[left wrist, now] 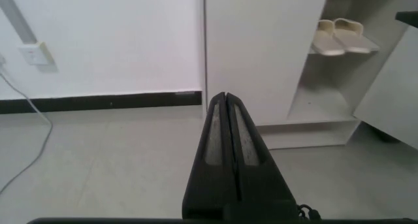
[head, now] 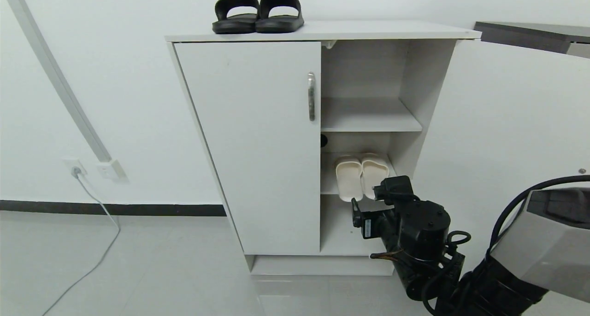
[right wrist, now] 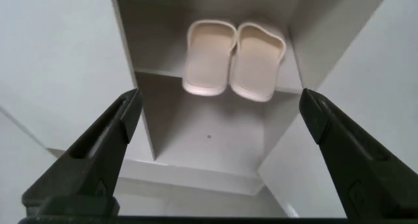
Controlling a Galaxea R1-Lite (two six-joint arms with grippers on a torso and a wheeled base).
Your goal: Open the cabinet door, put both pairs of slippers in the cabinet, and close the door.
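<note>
We have the cabinet door (head: pixel 507 122) open and white slippers (head: pixel 362 175) on the cabinet's (head: pixel 392 29) middle shelf (head: pixel 328 175); black slippers (head: pixel 258 14) on its top remain, then closing; right gripper (right wrist: pixel 219 103) fingers spread empty, left gripper (left wrist: pixel 225 103) fingers together

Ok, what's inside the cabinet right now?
In the open right half of the cabinet, a cream pair of slippers lies side by side on the second shelf down. The closed left door covers the other half, so anything there is hidden.
</note>
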